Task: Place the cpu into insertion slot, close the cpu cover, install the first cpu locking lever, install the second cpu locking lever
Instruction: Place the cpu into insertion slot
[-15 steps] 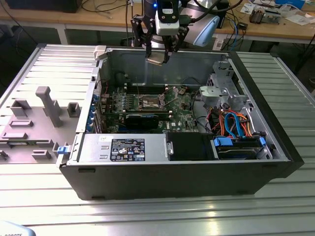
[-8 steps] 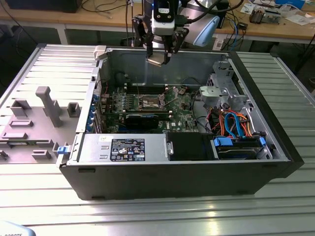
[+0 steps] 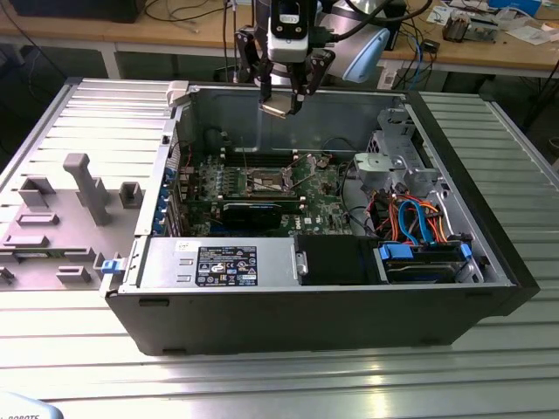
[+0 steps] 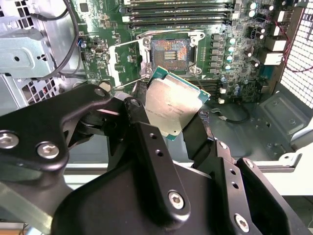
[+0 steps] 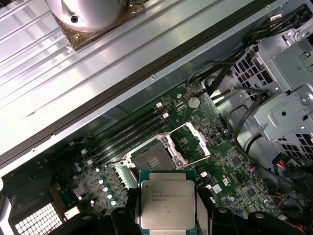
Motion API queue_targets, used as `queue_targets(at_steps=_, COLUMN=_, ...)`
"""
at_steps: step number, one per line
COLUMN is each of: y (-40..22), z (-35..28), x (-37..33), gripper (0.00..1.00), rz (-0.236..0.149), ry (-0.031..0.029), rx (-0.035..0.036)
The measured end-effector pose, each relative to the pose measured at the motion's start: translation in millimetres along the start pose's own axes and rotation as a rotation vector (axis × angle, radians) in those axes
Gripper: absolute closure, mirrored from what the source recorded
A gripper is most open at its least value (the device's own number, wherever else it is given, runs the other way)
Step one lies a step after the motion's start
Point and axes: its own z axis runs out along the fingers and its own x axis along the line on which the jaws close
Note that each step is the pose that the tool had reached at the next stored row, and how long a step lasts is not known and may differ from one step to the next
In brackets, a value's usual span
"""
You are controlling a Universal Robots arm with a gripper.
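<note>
Hanging high over the open computer case (image 3: 306, 323), the arm pointed my tool (image 3: 281, 105) downward above the motherboard (image 3: 325, 199). Its black fingers were clamped on two opposite edges of the cpu (image 4: 172, 105). I saw the chip held tilted in the air, silver top facing the wrist cameras, well apart from the board. The insertion slot (image 4: 168, 51) lay bare below it, dark centre exposed. The cpu cover (image 4: 126, 62) stood open just beside the slot. The case rested on the ribbed metal worktop (image 3: 262, 384).
</note>
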Motion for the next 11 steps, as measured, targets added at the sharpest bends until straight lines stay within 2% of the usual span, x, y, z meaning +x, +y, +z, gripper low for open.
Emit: queue_targets(at_steps=11, y=0.0, z=0.0, x=0.0, gripper=0.46, rz=0.002, ry=-0.0001, rx=0.0)
